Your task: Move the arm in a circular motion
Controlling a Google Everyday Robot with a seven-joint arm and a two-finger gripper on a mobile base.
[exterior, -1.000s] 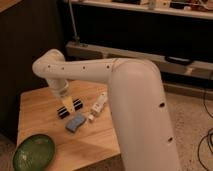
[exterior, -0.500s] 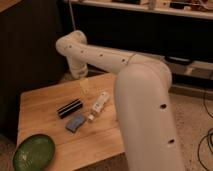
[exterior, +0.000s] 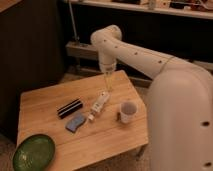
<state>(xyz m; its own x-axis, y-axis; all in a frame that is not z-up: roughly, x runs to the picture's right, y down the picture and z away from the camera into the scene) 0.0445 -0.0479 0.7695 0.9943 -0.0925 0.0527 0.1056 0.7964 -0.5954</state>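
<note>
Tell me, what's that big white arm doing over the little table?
The arm is swinging through the air and seems to touch nothing on the table. Its gripper hangs over the far side of the wooden table, above a white bottle. A second ago it was further left, over the black bar. The bottle, the bar, a blue sponge, a white mug and a green bowl sit where they were.

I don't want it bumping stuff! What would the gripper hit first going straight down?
Likely the white bottle on the wooden table; the gripper hangs above its far end, though depth is unclear.
</note>
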